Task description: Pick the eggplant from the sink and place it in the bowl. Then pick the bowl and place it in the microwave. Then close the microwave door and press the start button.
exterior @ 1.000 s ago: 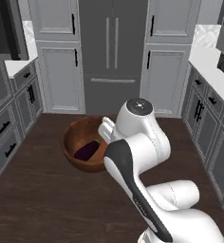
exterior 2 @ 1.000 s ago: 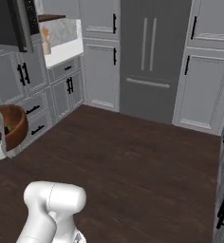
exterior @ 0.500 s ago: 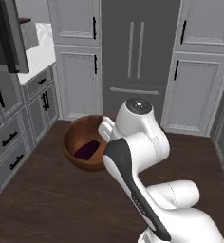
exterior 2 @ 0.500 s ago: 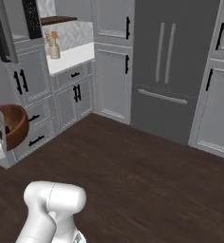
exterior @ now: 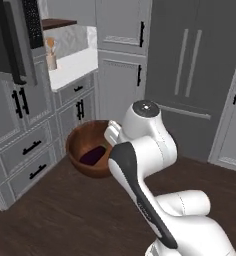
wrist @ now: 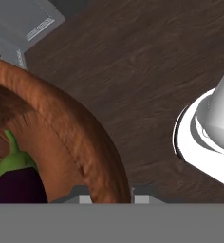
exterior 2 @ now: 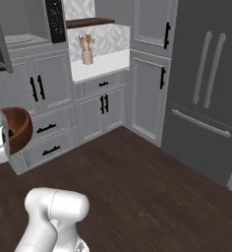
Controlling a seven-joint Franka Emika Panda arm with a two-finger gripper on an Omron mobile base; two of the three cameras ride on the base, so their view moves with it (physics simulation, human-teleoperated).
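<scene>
The reddish-brown bowl [exterior: 84,144] hangs above the floor in front of the arm, and its rim [wrist: 61,114] runs between my fingertips. My gripper [wrist: 113,197] is shut on that rim. The dark purple eggplant [exterior: 92,155] lies inside the bowl, its green cap [wrist: 12,159] showing in the hand view. At the right base view's left edge, the bowl [exterior 2: 18,128] shows again. The microwave [exterior 2: 24,37] sits high on the left with its black keypad [exterior 2: 54,19], and the microwave door [exterior: 7,40] stands open. The sink is out of view.
A white counter with a jar of utensils [exterior 2: 87,51] stands right of the microwave, above grey cabinets [exterior: 25,150]. A tall grey fridge [exterior: 195,75] fills the right. Dark wood floor [exterior 2: 152,197] lies open in front of the base.
The whole picture has shifted: the base has turned left, so the fridge slid right and the counter and microwave came into view. The bowl stays in my grip.
</scene>
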